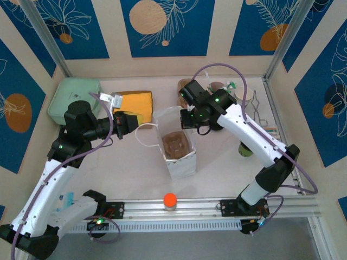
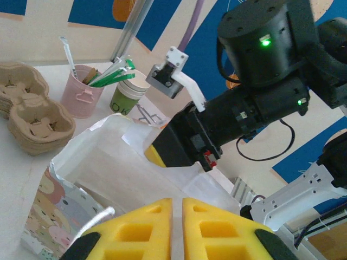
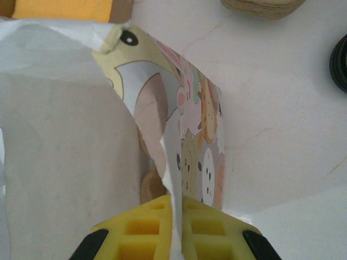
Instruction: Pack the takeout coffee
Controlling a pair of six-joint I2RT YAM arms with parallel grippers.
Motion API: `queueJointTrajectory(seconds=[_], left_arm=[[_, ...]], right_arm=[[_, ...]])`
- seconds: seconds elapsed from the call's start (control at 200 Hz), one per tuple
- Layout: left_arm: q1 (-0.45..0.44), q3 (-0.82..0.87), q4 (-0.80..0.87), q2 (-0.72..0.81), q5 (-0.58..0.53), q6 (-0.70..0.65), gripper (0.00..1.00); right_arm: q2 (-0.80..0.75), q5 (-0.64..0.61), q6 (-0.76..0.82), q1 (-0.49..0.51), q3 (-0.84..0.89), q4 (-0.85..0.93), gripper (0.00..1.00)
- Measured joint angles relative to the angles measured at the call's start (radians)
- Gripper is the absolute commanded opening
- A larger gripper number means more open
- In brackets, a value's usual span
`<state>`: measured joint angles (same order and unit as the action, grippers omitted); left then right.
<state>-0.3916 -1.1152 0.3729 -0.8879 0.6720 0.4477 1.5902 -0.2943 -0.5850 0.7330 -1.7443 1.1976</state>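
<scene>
Only one bit of wording, and no number, can be read anywhere in these views. The green cup point(image 2: 123, 103) beside the pink cup point(image 2: 80, 100) carries a small dark mark low on its side (the letters 'OK', partly cut off by the bag's edge). The paper bag point(image 3: 200, 151) bears printed cartoon animal faces rather than lettering, seen on its outer wall from the right wrist and again at the lower left from the left wrist.

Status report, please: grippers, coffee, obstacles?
Right gripper shut on bag rim. Left gripper slightly open by bag handle. Takeout coffee outside bag, beside right arm. Carrier inside bag.
</scene>
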Motion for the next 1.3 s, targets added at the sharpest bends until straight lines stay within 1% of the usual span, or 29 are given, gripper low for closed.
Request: queueJointTrajectory(seconds=[0.25, 0.31, 0.345, 0.475, 0.52, 0.625, 0.76, 0.79, 0.841, 0.861, 1.016, 1.136, 1.211, 1.301], left_arm=[[0.0, 0.0, 0.0, 0.0, 0.0, 0.0, 0.13], [0.0, 0.0, 0.0, 0.0, 0.0, 0.0, 0.14], [0.0, 0.0, 0.0, 0.0, -0.001, 0.0, 0.14], [0.0, 0.0, 0.0, 0.0, -0.003, -0.001, 0.14], [0.0, 0.0, 0.001, 0.0, -0.004, -0.002, 0.14], [0.0, 0.0, 0.002, 0.0, -0.012, -0.005, 0.14], [-0.002, 0.0, 0.002, 0.0, -0.019, -0.008, 0.14], [-0.002, 0.0, 0.002, 0.0, -0.019, -0.01, 0.14], [-0.002, 0.0, 0.002, 0.0, -0.019, -0.011, 0.14], [-0.002, 0.0, 0.002, 0.0, -0.019, -0.012, 0.14], [-0.002, 0.0, 0.002, 0.002, -0.023, -0.014, 0.15], [-0.002, 0.0, 0.002, 0.005, -0.026, -0.027, 0.15], [-0.002, 0.0, 0.002, 0.008, -0.026, -0.031, 0.15], [-0.002, 0.001, 0.002, 0.012, -0.026, -0.035, 0.15]], right_arm=[[0.029, 0.006, 0.02, -0.027, -0.001, 0.001, 0.03], [0.038, 0.006, 0.025, -0.029, -0.016, 0.007, 0.06], [0.047, 0.006, 0.029, -0.029, -0.032, 0.012, 0.13], [0.077, -0.001, 0.041, -0.028, -0.085, 0.027, 0.57], [0.085, -0.013, 0.04, -0.025, -0.103, 0.035, 0.67], [0.093, -0.043, 0.039, -0.012, -0.132, 0.064, 0.81], [0.093, -0.085, 0.031, 0.011, -0.183, 0.124, 0.87], [0.093, -0.094, 0.03, 0.014, -0.2, 0.137, 0.9], [0.091, -0.113, 0.031, 0.02, -0.235, 0.164, 0.92], [0.09, -0.119, 0.028, 0.021, -0.247, 0.172, 1.0], [0.047, -0.158, 0.034, 0.024, -0.324, 0.233, 0.99], [-0.019, -0.187, 0.043, 0.013, -0.334, 0.27, 0.99], [-0.071, -0.204, 0.048, -0.022, -0.315, 0.288, 0.99], [-0.147, -0.213, 0.053, -0.103, -0.232, 0.29, 0.99]])
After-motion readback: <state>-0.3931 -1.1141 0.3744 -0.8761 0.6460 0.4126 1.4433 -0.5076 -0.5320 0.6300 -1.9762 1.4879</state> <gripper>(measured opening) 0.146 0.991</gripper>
